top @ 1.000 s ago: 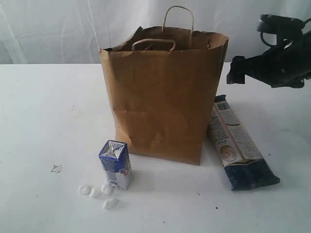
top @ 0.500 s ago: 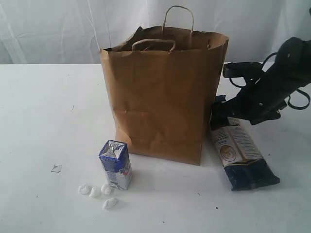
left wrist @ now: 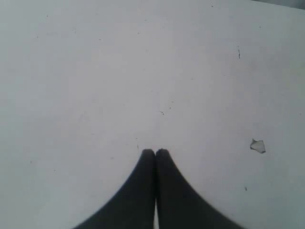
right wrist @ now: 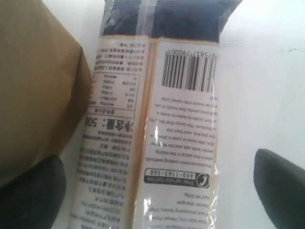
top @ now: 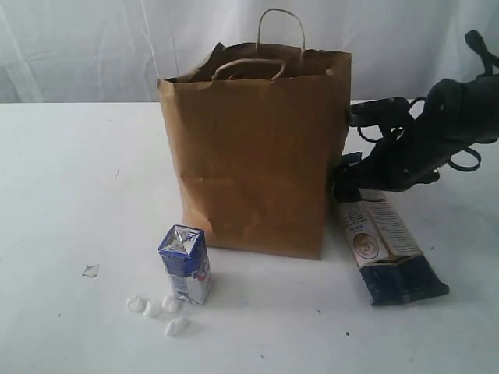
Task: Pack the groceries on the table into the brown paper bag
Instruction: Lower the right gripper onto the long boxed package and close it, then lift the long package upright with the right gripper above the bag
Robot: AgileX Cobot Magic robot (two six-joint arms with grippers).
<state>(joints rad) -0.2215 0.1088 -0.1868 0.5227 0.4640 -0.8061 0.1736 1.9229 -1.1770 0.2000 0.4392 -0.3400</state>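
Note:
The brown paper bag stands upright mid-table with its top open. A small blue-white carton stands in front of its left corner. The long blue-white packet lies flat on the table right of the bag. My right gripper is low over the packet's far end, close against the bag's side. In the right wrist view the right gripper is open, its fingers straddling the packet beside the bag. My left gripper is shut and empty over bare table.
Four white crumpled bits lie by the carton. A small scrap lies further left; the left wrist view shows the scrap too. A white curtain hangs behind the table.
My right arm came down from the upper right to the packet's far end beside the bag. The bag's right upper side has been pushed slightly left. The left gripper stayed put.

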